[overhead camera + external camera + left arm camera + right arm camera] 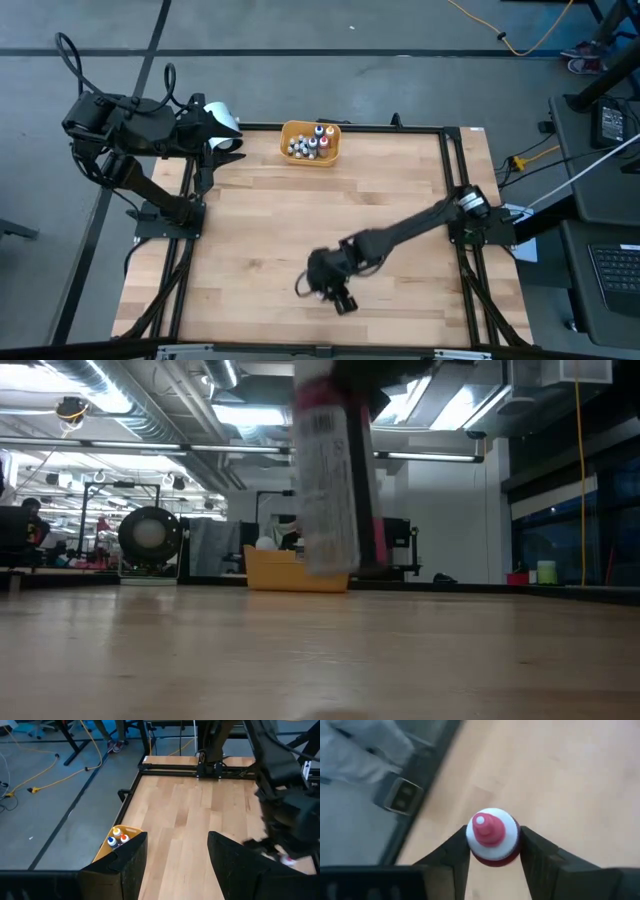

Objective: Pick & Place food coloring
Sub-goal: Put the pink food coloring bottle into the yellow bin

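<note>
My right gripper (pixel 325 287) is near the table's near edge, about midway along it, shut on one food coloring bottle (pixel 490 840) with a pale body and a red cap (pixel 488 829). The low view shows this bottle (pixel 327 485) close up, upright and off the wood. Several more small bottles (pixel 310 143) stand in the yellow-orange bin (pixel 296 128) at the far edge. My left gripper (pixel 175 865) is open and waits above the table's far left corner, touching nothing. My right gripper pinches the bottle between its two fingers (pixel 456 855), one on each side of the body just below the red cap (pixel 496 856). The fingers come from above, pointing down along the bottle. The bottle hangs upright, lifted clear of the table (pixel 320 650).
The yellow-orange bin (pixel 295 573) sits at the middle of the far edge, seen too in the left wrist view (pixel 112 845). A big white cylinder (pixel 222 118) lies by the left arm. Black frame rails (pixel 455 180) border the table. Bare wood lies between bin and right gripper.
</note>
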### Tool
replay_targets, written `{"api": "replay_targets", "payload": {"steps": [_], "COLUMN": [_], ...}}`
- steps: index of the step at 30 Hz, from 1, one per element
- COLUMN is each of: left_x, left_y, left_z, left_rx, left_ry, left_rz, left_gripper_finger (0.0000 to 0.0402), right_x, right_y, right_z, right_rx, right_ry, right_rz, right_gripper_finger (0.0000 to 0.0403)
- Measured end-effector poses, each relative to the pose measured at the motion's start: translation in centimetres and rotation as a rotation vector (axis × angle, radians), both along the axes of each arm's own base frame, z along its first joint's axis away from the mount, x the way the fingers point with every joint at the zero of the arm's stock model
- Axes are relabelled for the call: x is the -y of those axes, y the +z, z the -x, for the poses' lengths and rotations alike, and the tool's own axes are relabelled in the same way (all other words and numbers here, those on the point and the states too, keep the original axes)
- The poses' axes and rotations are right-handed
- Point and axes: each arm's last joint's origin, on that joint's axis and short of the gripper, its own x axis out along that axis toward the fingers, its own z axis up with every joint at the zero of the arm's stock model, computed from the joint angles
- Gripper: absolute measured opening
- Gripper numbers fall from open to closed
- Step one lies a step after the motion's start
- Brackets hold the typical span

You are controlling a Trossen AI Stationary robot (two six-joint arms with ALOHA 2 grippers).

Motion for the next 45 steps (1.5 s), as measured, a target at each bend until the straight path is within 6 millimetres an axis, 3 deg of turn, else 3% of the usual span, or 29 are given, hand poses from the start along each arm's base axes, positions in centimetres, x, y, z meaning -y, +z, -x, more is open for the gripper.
{"api": "replay_targets", "payload": {"steps": [13,21,26,34,40,45], "left_x": [-0.3,-0.4,-0.5,-0.8,-0.8,-0.9], "left_y": [0.1,0.1,0.1,0.2,0.3,0.4], "left_z": [0.0,-0.1,-0.2,0.0,0.1,0.5], "left_rx": [0.032,0.055,0.051,0.027,-0.023,-0.029], "left_ry": [0.111,0.198,0.222,0.25,0.206,0.199], "left_rz": [-0.011,-0.023,-0.059,-0.17,-0.27,-0.297], "left_gripper_finger": [0.0203,0.0203,0.0203,0.0203,0.0203,0.0203], "right_x": [10.9,19.3,23.8,30.1,34.5,36.5], "right_y": [9.8,13.4,13.7,13.2,10.1,6.9], "right_z": [3.4,5.4,5.9,4.9,3.5,2.4], "right_rx": [0.099,0.189,0.205,0.214,0.16,0.107], "right_ry": [-0.184,-0.4,-0.494,-0.615,-0.68,-0.671], "right_rz": [0.12,0.126,0.144,0.189,0.217,0.256], "right_gripper_finger": [0.015,0.0154,0.0153,0.0152,0.0153,0.0153]}}
